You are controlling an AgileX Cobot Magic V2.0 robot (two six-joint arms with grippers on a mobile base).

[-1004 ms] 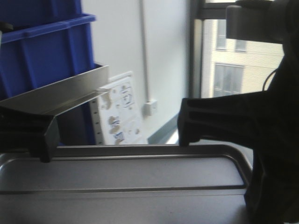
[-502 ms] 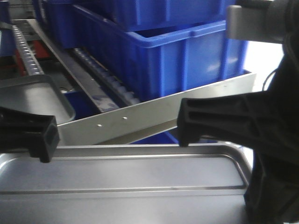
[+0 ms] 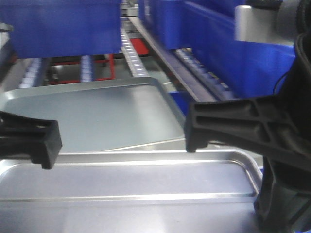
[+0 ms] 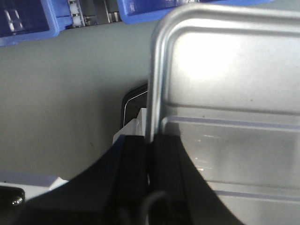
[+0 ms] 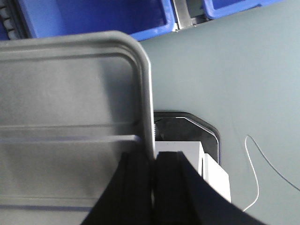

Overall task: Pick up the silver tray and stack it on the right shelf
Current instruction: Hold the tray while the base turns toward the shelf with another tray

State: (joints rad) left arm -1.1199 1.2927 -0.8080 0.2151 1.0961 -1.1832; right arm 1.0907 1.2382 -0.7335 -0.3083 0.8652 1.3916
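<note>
the silver tray [image 3: 126, 179] is held in the air between both arms, low in the front view and just before the right shelf [image 3: 132, 56], not yet on it. the left gripper [image 4: 151, 150] is clamped on the thin rim of one short side, and the right gripper [image 5: 153, 161] pinches the rim of the other side in the same way. i think the main danger is this narrow grip: the metal is smooth, so if one arm goes faster or higher than the other, the tray may twist and slip out from the fingers. a second danger is the dull grey tray [image 3: 97, 116] that already lies on the rollers. if the silver tray comes in too low, its far edge may hit that rim and push the grey tray instead of going on top. how high the silver tray is above the grey one, i cannot tell. the near part of the silver tray is cut off, the shelf's front bar is not visible, and the blue bins [image 3: 63, 29] cover the rails behind.
</note>
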